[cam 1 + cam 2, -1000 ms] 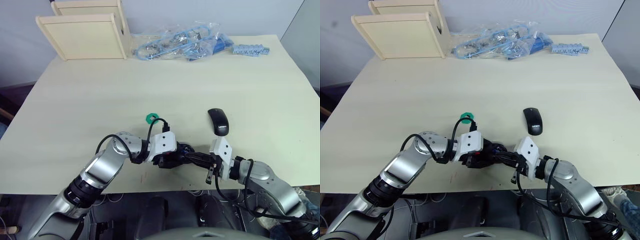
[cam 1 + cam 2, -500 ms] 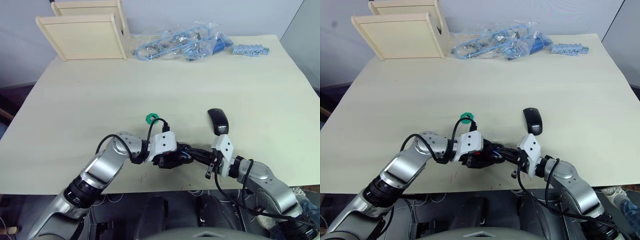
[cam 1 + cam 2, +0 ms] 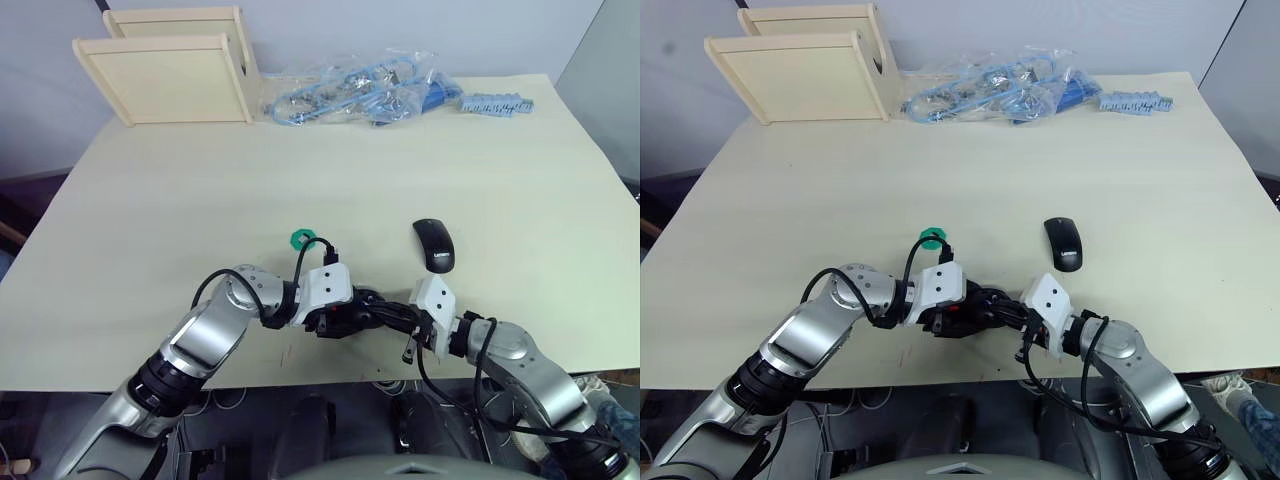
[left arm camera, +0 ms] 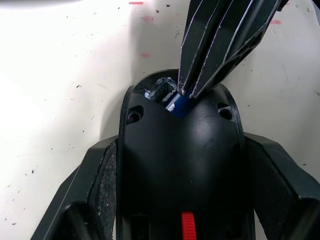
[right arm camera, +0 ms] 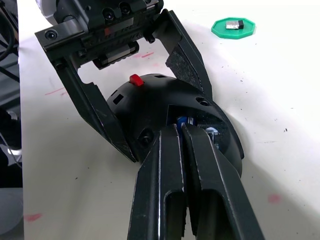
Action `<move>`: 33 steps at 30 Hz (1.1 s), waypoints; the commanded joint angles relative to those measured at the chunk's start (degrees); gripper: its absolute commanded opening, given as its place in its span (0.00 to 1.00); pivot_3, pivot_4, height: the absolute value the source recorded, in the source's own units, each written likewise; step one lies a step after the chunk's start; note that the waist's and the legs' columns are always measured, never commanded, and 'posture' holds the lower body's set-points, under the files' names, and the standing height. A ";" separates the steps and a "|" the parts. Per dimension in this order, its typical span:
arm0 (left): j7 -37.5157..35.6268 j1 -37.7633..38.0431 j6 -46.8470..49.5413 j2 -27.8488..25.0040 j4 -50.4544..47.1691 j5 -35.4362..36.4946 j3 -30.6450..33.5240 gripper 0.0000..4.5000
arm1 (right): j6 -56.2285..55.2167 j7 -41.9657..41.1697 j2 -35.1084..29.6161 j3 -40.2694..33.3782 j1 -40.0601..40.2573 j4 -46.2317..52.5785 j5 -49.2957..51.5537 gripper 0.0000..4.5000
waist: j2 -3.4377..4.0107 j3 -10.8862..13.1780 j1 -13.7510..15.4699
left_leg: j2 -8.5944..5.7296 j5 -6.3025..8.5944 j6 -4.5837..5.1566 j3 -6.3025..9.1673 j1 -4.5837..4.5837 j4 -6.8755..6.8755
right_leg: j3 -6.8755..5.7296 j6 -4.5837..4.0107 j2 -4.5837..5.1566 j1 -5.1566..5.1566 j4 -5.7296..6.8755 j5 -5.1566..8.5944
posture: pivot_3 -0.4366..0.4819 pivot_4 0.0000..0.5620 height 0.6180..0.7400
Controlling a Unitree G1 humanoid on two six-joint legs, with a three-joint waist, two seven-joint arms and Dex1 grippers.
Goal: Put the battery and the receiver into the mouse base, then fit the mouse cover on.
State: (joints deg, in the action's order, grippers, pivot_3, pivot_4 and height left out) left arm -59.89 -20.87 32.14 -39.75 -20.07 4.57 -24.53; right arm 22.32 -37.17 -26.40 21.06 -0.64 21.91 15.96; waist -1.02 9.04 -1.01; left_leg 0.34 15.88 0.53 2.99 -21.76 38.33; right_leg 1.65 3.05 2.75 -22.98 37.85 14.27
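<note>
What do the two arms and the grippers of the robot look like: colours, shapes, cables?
Both arms are silver-grey metal with rounded, jointed segments. Each wrist carries a white, boxy housing, and thin black cables loop loosely around it. The left gripper has two broad, black, angular fingers with rough-textured inner pads. The right gripper has two long, black fingers that taper to the tips, with ridges along their length.

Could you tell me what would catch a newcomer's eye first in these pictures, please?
Near the table's front edge, the two arms meet: the left end effector clamps the mouse base by its sides, while the right end effector pushes the blue-tipped battery into its compartment. Just beyond lie the mouse cover and a green disc, with blue-filled bags at the far edge.
</note>
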 commanded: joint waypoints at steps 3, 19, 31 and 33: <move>-0.33 0.66 0.36 -0.55 -0.60 -0.54 -1.21 0.65 | 3.73 0.64 -0.82 0.50 1.05 -4.77 -2.21 0.02 | -0.03 -0.18 -0.01 | 0.00 0.00 0.00 0.01 0.02 -0.01 | 0.00 -0.02 0.00 0.02 -0.01 0.01 | 0.48 0.27 1.00; -0.34 0.33 -1.10 0.10 1.04 -0.99 -1.79 0.65 | 0.87 -18.02 -15.64 -25.09 7.48 7.01 16.84 0.38 | 0.10 -0.08 0.27 | -0.02 0.01 0.01 0.02 -0.08 0.00 | -0.06 -0.01 0.02 0.02 -0.05 0.02 | 0.48 0.27 1.00; -0.60 -0.87 -3.32 1.24 3.80 -1.52 -2.48 0.65 | -2.95 -29.88 -23.25 -40.06 16.20 8.22 21.82 0.98 | 0.13 -0.09 0.56 | -0.02 0.01 0.01 0.02 -0.04 0.01 | -0.07 0.01 0.04 0.12 -0.08 0.02 | 0.48 0.27 1.00; -0.70 -1.05 -3.53 1.41 4.17 -1.61 -2.49 0.65 | -3.45 -30.44 -23.24 -40.83 16.78 7.87 21.60 0.98 | 0.13 -0.09 0.53 | -0.02 0.01 0.01 0.02 -0.02 0.01 | -0.09 0.02 0.04 0.18 -0.12 0.02 | 0.48 0.27 1.00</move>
State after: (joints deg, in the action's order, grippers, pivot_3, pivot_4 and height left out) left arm -60.86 -22.17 28.81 -38.54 -17.05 4.47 -25.39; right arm 20.39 -66.56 -49.14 -17.27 15.86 28.53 36.57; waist -0.89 8.95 -0.48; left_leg 0.31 15.89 0.53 3.01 -21.74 38.34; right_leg 1.57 3.07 2.80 -22.75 37.71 14.30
